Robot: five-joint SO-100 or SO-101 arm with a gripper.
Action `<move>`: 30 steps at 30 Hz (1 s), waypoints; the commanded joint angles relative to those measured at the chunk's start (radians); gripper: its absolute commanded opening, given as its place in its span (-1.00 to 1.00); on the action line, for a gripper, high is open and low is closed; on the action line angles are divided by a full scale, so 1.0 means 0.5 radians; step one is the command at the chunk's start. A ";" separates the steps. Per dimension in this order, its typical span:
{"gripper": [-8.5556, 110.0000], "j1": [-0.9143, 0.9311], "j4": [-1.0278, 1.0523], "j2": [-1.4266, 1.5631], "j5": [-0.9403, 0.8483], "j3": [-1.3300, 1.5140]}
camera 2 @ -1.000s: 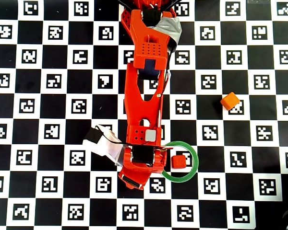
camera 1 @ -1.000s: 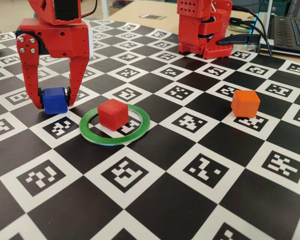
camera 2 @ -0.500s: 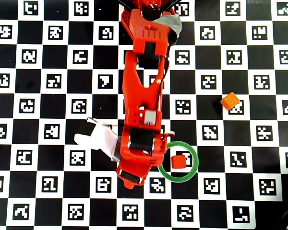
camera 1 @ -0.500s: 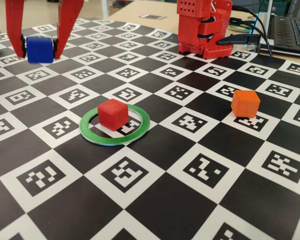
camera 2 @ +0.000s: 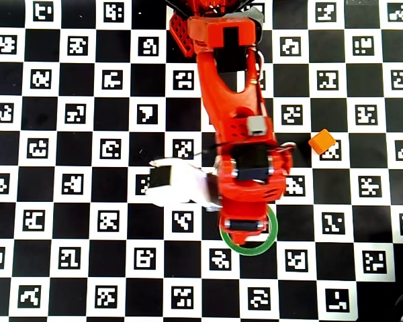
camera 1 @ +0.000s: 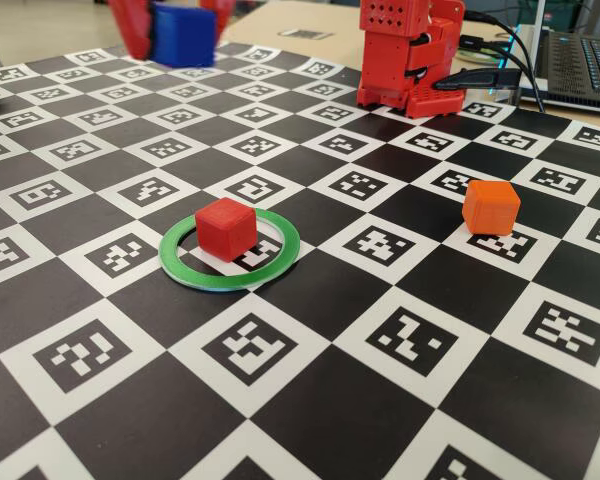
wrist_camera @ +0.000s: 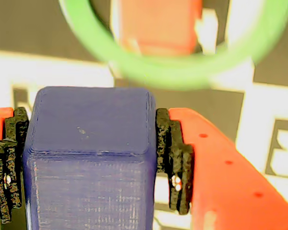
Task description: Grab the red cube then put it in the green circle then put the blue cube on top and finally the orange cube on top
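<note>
My gripper [camera 1: 180, 30] hangs high at the top left of the fixed view, shut on the blue cube [camera 1: 183, 35]. In the wrist view the blue cube [wrist_camera: 91, 143] fills the space between the black pads [wrist_camera: 175, 158] of the gripper [wrist_camera: 91, 160]. The red cube [camera 1: 225, 228] stands on the board inside the green circle [camera 1: 286, 245]. Both show blurred at the top of the wrist view, the red cube [wrist_camera: 156, 24] within the green circle [wrist_camera: 182, 72]. The orange cube [camera 1: 491, 207] sits apart to the right. In the overhead view the arm [camera 2: 235, 114] covers the red cube, and only the circle's lower arc [camera 2: 255, 249] shows.
The checkerboard mat with printed markers [camera 1: 400, 340] covers the table. The red arm base [camera 1: 410, 60] stands at the back, with cables and a laptop [camera 1: 580, 60] behind it at the right. In the overhead view the orange cube [camera 2: 322, 141] lies right of the arm.
The gripper lifted the blue cube off the board, rose higher and swung right. In the overhead view it now hangs over the green circle, covering the red cube.
</note>
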 commanded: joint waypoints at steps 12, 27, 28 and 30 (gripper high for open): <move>-0.71 -0.028 -0.288 -0.037 -0.021 0.239; -0.71 0.006 -0.500 -0.147 -0.021 0.469; -0.71 0.006 -0.506 -0.147 -0.021 0.476; -0.71 0.009 -0.518 -0.147 -0.018 0.485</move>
